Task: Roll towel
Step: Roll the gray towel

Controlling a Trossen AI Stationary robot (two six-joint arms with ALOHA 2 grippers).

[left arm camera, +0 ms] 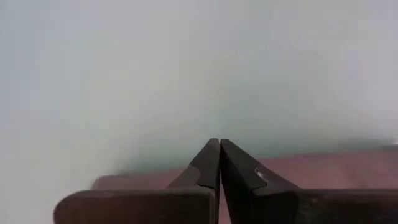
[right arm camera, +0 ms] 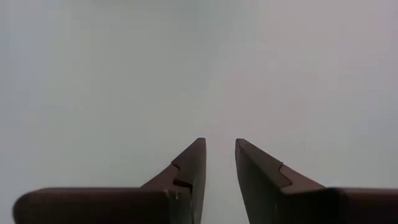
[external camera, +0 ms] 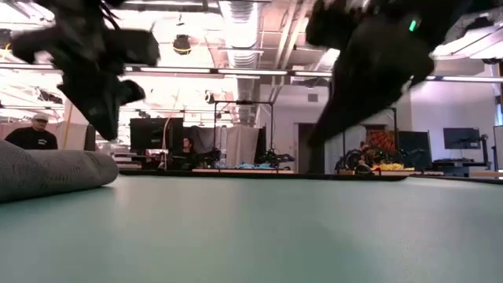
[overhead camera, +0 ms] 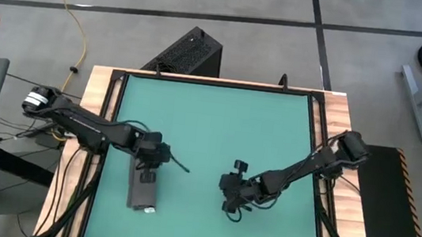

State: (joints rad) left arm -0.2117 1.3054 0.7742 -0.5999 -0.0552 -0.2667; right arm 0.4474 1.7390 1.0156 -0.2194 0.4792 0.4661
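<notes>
High view shows one towel (overhead camera: 141,189), rolled into a dark grey bundle, lying near the left front of the green table (overhead camera: 218,127). Two arms hover: the left gripper (overhead camera: 148,177), jaws pressed together, sits over the roll; the right gripper (overhead camera: 230,207), jaws slightly spread, holds nothing. Behind, a workshop with one person (external camera: 33,132) standing.
</notes>
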